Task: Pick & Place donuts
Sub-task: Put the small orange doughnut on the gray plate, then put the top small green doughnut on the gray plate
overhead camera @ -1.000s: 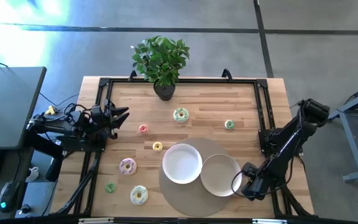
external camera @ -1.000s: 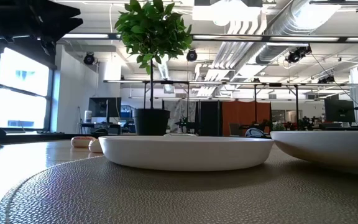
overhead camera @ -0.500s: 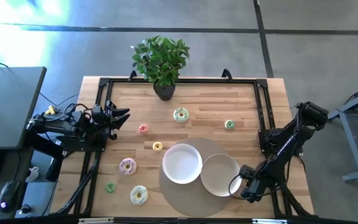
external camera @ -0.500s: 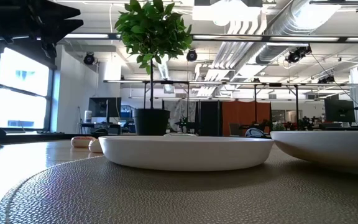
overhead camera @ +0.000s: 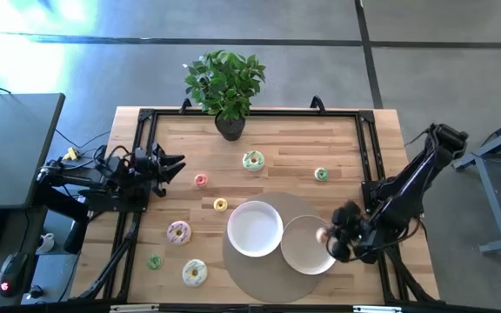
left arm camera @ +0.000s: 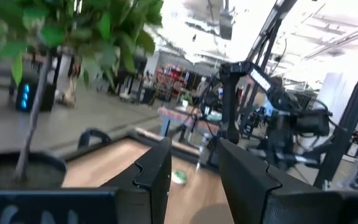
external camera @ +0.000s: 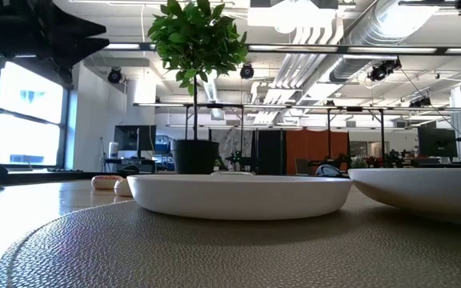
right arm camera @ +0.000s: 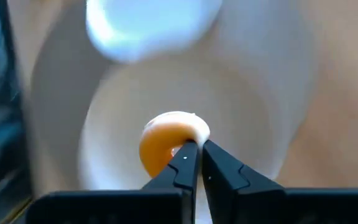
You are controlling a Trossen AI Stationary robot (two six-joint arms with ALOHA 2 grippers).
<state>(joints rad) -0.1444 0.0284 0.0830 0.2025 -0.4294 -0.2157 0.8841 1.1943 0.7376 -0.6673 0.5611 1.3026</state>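
Note:
My right gripper [overhead camera: 327, 236] is shut on a small orange and cream donut [right arm camera: 169, 142] over the right white plate [overhead camera: 303, 256]. Several other donuts lie flat on the wooden table: a green-white one [overhead camera: 252, 160], a small green one [overhead camera: 321, 174], a small pink one [overhead camera: 200, 180], a yellow one [overhead camera: 220, 204], a pink one [overhead camera: 178, 232], a green one [overhead camera: 154, 261] and a cream one [overhead camera: 195, 273]. At the table's left edge my left gripper [overhead camera: 177, 163] hangs open, with nothing between its fingers [left arm camera: 160, 171]. My right gripper pinches the donut's ring at one side [right arm camera: 184, 143] between its two fingertips [right arm camera: 219, 163]. The fingers come from above, pointing down. The donut is lifted clear, above the right plate's inside [right arm camera: 241, 106].
A second white plate [overhead camera: 255, 229] stands left of the first, both on a round grey mat [overhead camera: 272, 283]. A potted plant [overhead camera: 226, 87] stands at the far edge. Black frame rails [overhead camera: 370, 148] run along the table's sides.
My right gripper has risen from the table at the right plate's near right rim and gone a little toward the far edge. It now carries the donut over the plate.

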